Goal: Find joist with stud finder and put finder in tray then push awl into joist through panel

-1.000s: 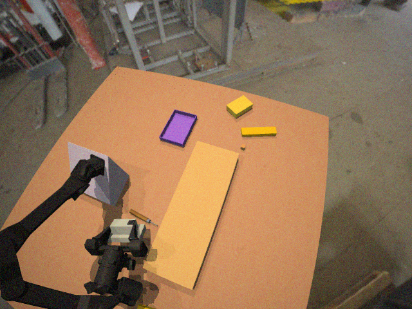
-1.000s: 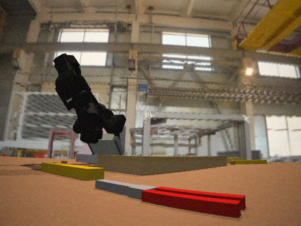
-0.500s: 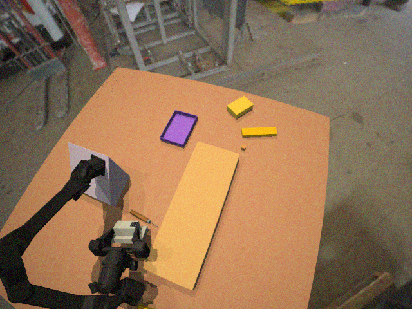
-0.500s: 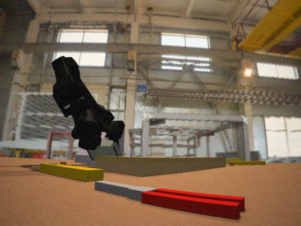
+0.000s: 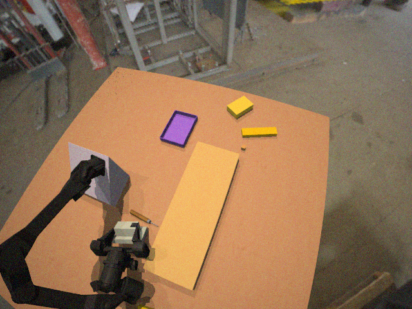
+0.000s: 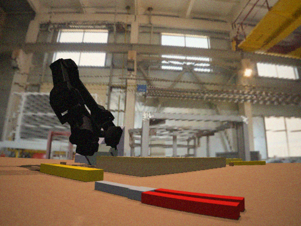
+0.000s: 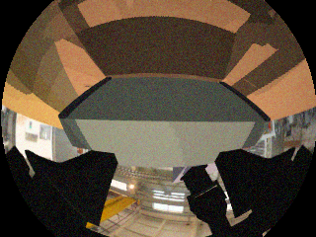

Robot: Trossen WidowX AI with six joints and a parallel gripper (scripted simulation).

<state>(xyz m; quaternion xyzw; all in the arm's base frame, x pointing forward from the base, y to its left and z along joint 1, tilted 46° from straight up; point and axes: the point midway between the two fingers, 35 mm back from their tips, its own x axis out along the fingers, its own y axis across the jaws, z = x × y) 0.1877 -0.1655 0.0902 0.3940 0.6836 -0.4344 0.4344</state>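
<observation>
My gripper (image 5: 130, 234) (image 6: 103, 149) (image 7: 168, 145) is shut on the stud finder (image 5: 125, 232) (image 7: 163, 123), a pale grey block that fills the wrist view. It holds the block low over the table, just left of the near end of the floor panel (image 5: 196, 212) (image 6: 160, 165), a long tan board lying flat. The awl (image 5: 143, 217), with a wooden handle and a thin metal tip, lies on the table beside the gripper, between it and the panel. The purple tray (image 5: 171, 141) stands past the panel's far end, and nothing shows inside it.
A grey wedge-shaped box (image 5: 111, 186) stands left of the awl. A yellow block (image 5: 239, 106), a yellow bar (image 5: 259, 131) and a tiny cube (image 5: 243, 147) lie at the far right. In the exterior view, a yellow bar (image 6: 71, 171) and a grey-and-red bar (image 6: 192, 199) lie in front.
</observation>
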